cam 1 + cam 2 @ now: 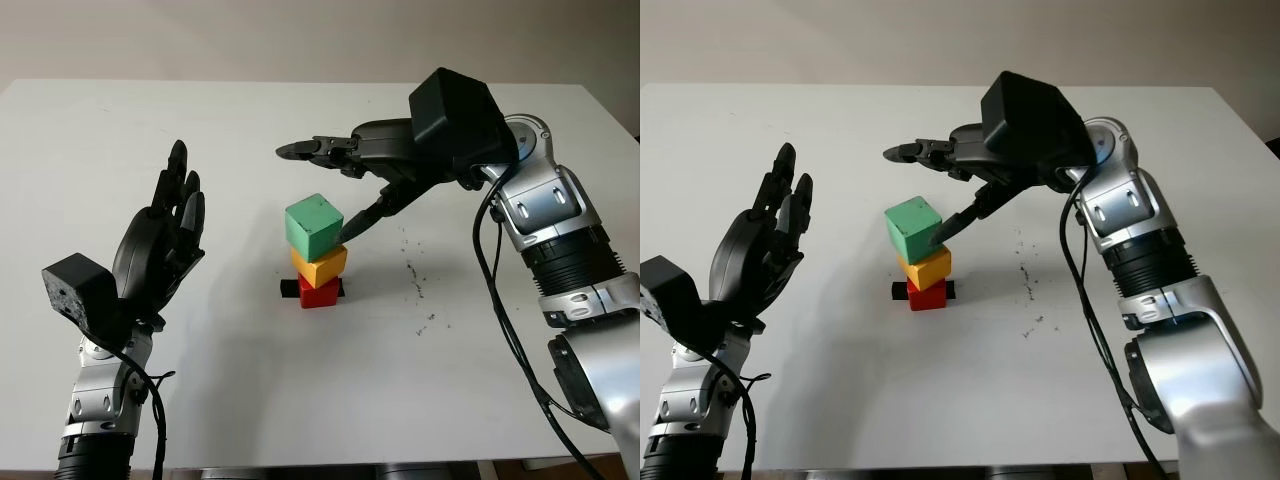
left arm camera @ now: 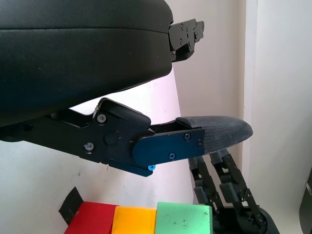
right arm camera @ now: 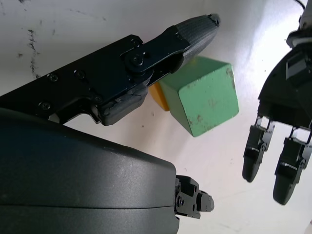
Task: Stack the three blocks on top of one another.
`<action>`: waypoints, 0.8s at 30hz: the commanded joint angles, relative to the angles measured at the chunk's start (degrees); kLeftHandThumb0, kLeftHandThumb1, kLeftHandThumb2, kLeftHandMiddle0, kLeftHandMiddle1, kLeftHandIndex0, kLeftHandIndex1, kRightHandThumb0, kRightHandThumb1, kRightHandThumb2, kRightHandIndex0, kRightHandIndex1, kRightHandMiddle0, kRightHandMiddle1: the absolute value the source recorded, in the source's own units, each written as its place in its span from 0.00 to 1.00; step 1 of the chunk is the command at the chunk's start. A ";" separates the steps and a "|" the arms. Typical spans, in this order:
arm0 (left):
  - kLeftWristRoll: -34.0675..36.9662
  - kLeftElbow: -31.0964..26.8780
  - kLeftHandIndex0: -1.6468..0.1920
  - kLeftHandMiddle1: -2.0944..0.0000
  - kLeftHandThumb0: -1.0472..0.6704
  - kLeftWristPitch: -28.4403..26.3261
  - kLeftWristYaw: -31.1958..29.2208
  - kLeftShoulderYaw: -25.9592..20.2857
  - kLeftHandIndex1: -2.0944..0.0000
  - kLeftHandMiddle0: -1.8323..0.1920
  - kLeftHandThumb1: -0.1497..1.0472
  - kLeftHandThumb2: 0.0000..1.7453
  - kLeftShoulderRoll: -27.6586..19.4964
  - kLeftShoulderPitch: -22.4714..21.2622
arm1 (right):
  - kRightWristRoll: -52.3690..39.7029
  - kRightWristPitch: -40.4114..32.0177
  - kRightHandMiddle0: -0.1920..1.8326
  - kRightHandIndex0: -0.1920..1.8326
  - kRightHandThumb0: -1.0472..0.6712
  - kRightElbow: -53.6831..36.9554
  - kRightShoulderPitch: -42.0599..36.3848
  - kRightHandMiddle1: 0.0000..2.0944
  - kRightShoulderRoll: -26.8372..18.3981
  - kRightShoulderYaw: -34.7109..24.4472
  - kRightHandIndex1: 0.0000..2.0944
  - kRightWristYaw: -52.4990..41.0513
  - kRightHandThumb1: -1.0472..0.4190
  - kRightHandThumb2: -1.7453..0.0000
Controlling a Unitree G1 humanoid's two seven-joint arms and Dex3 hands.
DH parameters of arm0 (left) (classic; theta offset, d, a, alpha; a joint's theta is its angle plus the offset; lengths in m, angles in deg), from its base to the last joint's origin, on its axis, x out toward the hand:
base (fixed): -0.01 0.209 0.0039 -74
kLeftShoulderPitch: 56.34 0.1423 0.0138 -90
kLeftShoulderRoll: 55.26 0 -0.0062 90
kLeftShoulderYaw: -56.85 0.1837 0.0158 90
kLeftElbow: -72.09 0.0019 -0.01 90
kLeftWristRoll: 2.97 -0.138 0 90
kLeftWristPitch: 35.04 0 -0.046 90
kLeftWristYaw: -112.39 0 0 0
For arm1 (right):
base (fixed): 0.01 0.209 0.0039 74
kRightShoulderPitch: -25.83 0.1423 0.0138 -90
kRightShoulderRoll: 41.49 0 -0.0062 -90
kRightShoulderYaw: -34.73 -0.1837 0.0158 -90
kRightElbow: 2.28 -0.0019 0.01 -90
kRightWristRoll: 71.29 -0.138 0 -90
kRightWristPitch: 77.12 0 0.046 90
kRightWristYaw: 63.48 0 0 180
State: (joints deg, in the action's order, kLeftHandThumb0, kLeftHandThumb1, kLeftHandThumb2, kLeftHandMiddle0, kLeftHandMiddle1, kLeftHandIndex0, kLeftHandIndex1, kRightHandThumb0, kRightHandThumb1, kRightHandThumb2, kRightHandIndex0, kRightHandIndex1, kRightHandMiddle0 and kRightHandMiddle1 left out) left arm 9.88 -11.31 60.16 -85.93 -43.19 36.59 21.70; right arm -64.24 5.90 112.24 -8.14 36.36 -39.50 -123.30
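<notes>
A green block point(image 1: 313, 224) sits turned a little on a yellow block point(image 1: 320, 265), which sits on a red block point(image 1: 318, 293); the stack stands mid-table. My right hand point(image 1: 318, 192) hovers over and behind the stack, open. Its long fingers point(image 1: 310, 149) reach out above the green block without touching it. Its thumb tip point(image 1: 348, 231) is at the green block's right side, touching or nearly so. In the right wrist view the thumb point(image 3: 195, 27) lies along the green block point(image 3: 204, 95). My left hand point(image 1: 170, 215) is raised left of the stack, open and apart from it.
A strip of black tape point(image 1: 289, 289) lies under the red block on the white table point(image 1: 200, 120). Dark scuff marks point(image 1: 413, 280) dot the surface right of the stack. The right arm point(image 1: 560, 240) comes in along the right side.
</notes>
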 commanded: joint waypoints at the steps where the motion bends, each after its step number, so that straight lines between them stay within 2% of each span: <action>1: 0.01 0.06 1.00 1.00 0.16 0.56 -0.09 -0.26 1.00 1.00 1.00 0.32 -0.31 -0.47 | -1.09 0.09 0.00 0.00 0.06 -1.80 -0.68 0.00 -1.31 -1.21 0.00 -0.65 0.11 0.97; 4: -0.18 0.00 1.00 1.00 0.15 0.55 -0.04 -0.35 1.00 1.00 1.00 0.32 -0.58 -0.30 | -3.89 -3.94 0.00 0.00 0.04 -6.12 -3.24 0.00 -1.58 -4.88 0.00 1.95 0.09 0.96; 6: 0.12 0.20 1.00 1.00 0.15 0.65 -0.34 -0.54 1.00 1.00 1.00 0.32 -0.77 -0.26 | -4.80 -6.82 0.00 0.00 0.02 -10.70 -6.66 0.00 -1.12 -8.04 0.00 7.18 0.03 0.93; 7: 0.24 0.36 1.00 1.00 0.15 0.70 -0.41 -0.66 1.00 1.00 1.00 0.32 -0.83 -0.28 | -4.86 -6.72 0.00 0.00 0.02 -13.20 -8.89 0.00 -0.67 -9.64 0.00 10.60 0.01 0.86; 8: 0.41 0.56 1.00 1.00 0.14 0.84 -0.51 -0.80 1.00 1.00 1.00 0.31 -0.82 -0.31 | -5.59 -6.72 0.00 0.00 0.07 -15.25 -11.05 0.00 0.25 -11.47 0.00 13.86 0.01 0.76; 9: 0.50 0.80 1.00 1.00 0.14 0.98 -0.57 -0.91 1.00 1.00 1.00 0.31 -0.83 -0.39 | -6.85 -7.53 0.00 0.00 0.11 -17.11 -13.10 0.00 1.52 -13.41 0.00 16.95 0.00 0.71; 12: 0.73 1.40 1.00 1.00 0.14 1.05 -0.72 -1.15 1.00 1.00 1.00 0.30 -0.82 -0.74 | -11.41 -10.43 0.00 0.00 0.19 -21.39 -18.66 0.00 5.30 -18.33 0.00 24.17 0.00 0.63; 19: 0.52 2.45 1.00 1.00 0.15 1.46 -1.02 -1.38 1.00 1.00 1.00 0.31 -0.98 -1.40 | -13.94 -17.01 0.00 0.00 0.21 -28.80 -29.35 0.00 9.45 -21.72 0.00 35.85 0.00 0.61; 24: 0.26 2.65 1.00 0.99 0.15 1.49 -0.82 -1.35 1.00 1.00 1.00 0.31 -0.90 -1.54 | -14.10 -16.27 0.00 0.00 0.21 -28.46 -34.80 0.00 13.01 -22.45 0.00 42.56 0.00 0.60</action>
State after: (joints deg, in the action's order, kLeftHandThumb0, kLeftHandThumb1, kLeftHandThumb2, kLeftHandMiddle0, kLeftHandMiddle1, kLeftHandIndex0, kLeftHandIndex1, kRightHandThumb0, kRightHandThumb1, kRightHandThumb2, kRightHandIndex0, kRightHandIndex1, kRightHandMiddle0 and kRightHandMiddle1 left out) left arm 10.27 -9.02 60.94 -86.74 -44.37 36.12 20.95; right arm -78.05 -10.79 84.63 -41.75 48.49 -61.25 -81.72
